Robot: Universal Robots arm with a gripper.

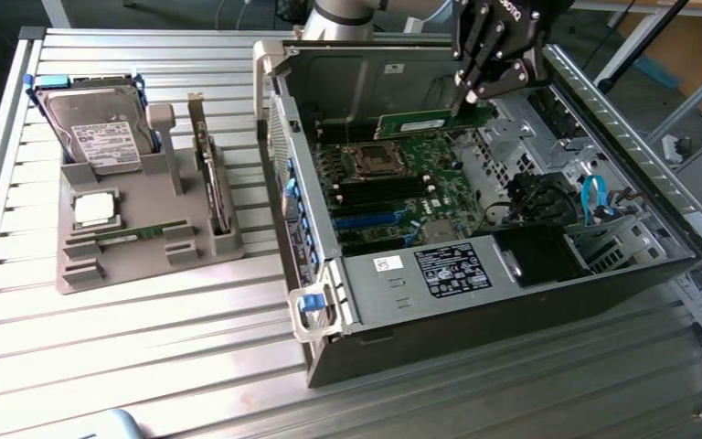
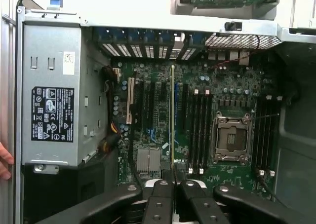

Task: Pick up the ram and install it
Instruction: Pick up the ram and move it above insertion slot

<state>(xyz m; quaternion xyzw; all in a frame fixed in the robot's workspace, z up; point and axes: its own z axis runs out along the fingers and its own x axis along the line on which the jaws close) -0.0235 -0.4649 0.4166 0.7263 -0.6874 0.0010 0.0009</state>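
The end effector [image 1: 473,94] pinches the ram [image 1: 422,123] edge-down above the motherboard [image 1: 419,197]. Seating it well probably means holding it level, parallel to the memory slots [image 2: 198,130] and centred over one.

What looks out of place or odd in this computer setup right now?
Nothing looks spilled or broken. One oddity: what seem to be a person's fingertips at the edge of the computer case, beside the power supply, while the hand holds the memory stick over the motherboard inside.
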